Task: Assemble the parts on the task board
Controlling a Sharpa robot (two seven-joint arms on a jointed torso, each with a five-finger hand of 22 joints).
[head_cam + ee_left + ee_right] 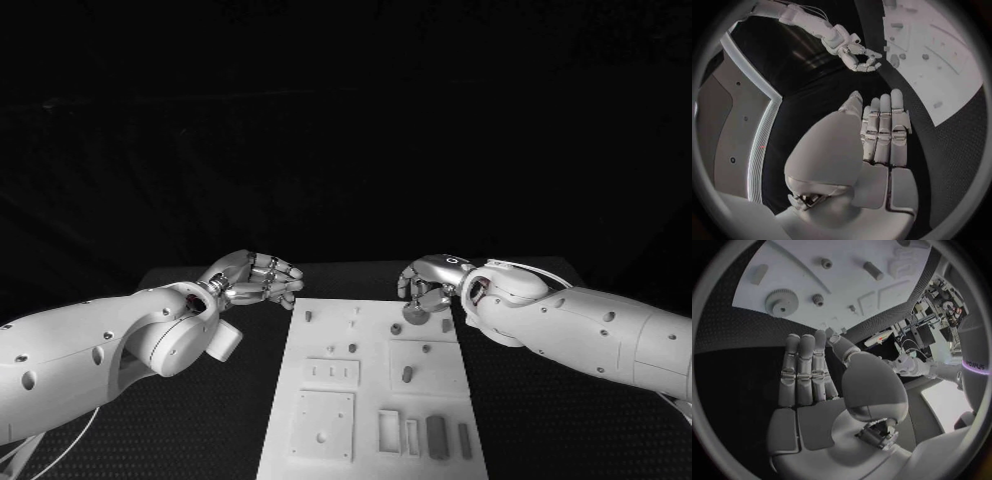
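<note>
Task board: white plate [378, 390] lying flat on the black table [216, 440], in the middle of the scene, its long side running from near to far.
Parts: grey pieces on the board. A wide toothed gear [782, 302] lies flat near the board's far end; a smaller toothed wheel [818, 299] lies just beside it. A short cylinder [874, 270] lies on its side, apart from the gears. An upright block [436, 436] stands at the board's far right corner.
Board features: rectangular recesses and raised square plates [325, 424] occupy the near half.
Left hand: [260, 279] above the table, just beyond the board's far left corner, not touching the board. Fingers [882, 127] extended side by side, thumb alongside; nothing held.
Right hand: [430, 289] above the board's far right corner. In the right wrist view the fingers [803, 370] are straight and close together with the palm bare; nothing held.
Contact: neither hand touches a part.
</note>
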